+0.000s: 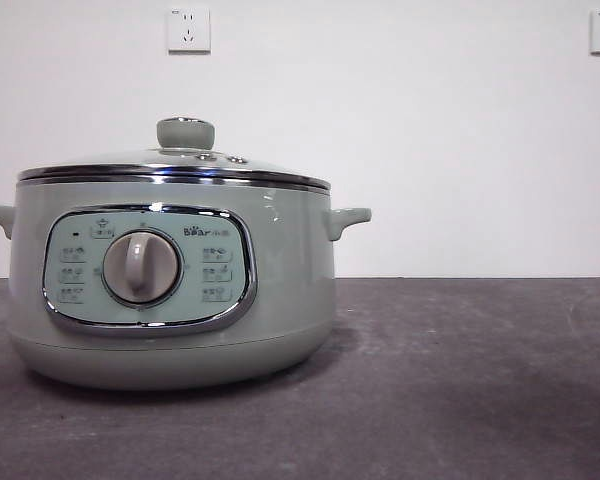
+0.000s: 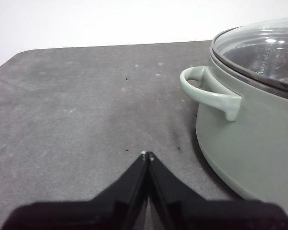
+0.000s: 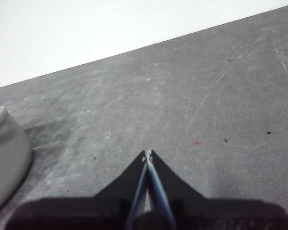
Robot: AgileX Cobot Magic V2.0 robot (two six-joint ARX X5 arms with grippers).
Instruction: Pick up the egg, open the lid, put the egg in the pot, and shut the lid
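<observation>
Branding: "Bear" wordmark on the control panel (image 1: 148, 268) of the pot (image 1: 170, 275), upper right of the dial (image 1: 141, 267); small characters after it, too small to read. Button icons on both sides of dial, unreadable.
Pot: big round sage-green body, smooth satin finish, stands on the table (image 1: 460, 390) at left of front view. Panel is chrome-framed, rounded rectangle. Two small side handles, one seen close in left wrist view (image 2: 209, 93), looped shape.
Lid: the lid (image 1: 175, 165) sits closed on pot rim, shallow glass dome w/ shiny chrome band, sage knob (image 1: 185, 132) on top; two small chrome spots beside knob.
Egg: not seen in any view; position can't be told.
Left gripper: the left gripper (image 2: 147, 155) has black jaws pressed together, tips touching, nothing between. Over bare table, pot's handle near but apart from tips.
Right gripper: the right gripper (image 3: 147, 154) likewise clenched, empty. Over bare table, pot edge (image 3: 7, 153) well apart to one side.
Table: dark grey, matte, speckled, faint scratches; small red dot (image 3: 197, 142) near right tips.
Wall: plain white, two white sockets (image 1: 188, 29) up high.
</observation>
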